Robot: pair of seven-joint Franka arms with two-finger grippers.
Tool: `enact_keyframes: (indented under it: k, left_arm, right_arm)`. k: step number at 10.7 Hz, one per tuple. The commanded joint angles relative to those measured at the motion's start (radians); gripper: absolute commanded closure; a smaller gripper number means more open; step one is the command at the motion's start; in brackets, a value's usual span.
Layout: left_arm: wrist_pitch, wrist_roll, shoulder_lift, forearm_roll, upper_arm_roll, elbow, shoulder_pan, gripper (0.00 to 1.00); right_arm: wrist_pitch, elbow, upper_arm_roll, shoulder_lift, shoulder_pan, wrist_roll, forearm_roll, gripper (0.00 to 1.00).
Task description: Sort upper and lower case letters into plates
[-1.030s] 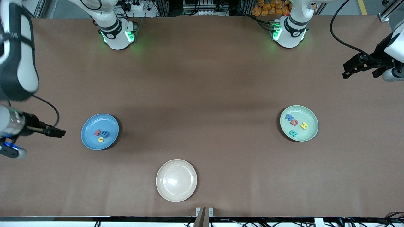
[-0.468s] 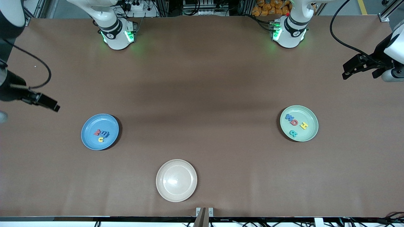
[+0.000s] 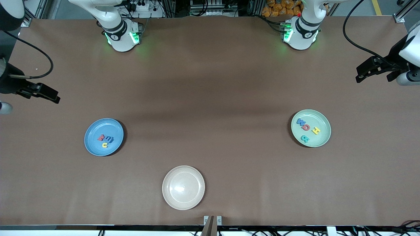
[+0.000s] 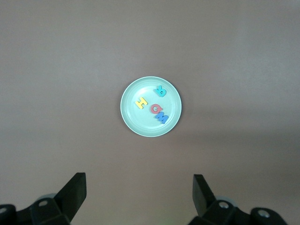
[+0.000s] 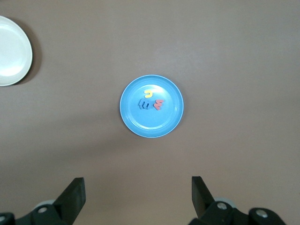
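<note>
Below wide-open right hand [image 5: 137,199] & left hand [image 4: 138,197]: letters [image 5: 151,102] on plates [image 5: 132,119].

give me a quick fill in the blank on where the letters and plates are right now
1. The yellow H lies in the ____ plate.
2. The blue plate holds ____ letters, among them a yellow c.
3. The cream plate holds ____ letters.
4. The left pincer has its fingers ____ and holds nothing.

Missing words: mint green; three; no; open
</note>
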Motion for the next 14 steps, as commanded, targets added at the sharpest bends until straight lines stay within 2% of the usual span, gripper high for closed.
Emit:
enact_keyframes:
  k: [1,11,14]
  left_arm:
    - [-0.004,0.003,-0.002,-0.010,0.001,0.004,0.004,0.00]
    - [-0.002,0.004,0.000,-0.007,0.004,0.006,0.004,0.00]
    - [-0.002,0.003,0.013,-0.006,0.004,0.036,0.004,0.00]
  right_arm:
    - [0.048,-0.117,-0.030,-0.081,0.030,-0.013,0.011,0.00]
    - [0.030,-0.104,-0.027,-0.072,0.046,-0.009,0.013,0.00]
    - [-0.008,-0.101,-0.027,-0.075,0.046,-0.022,0.013,0.00]
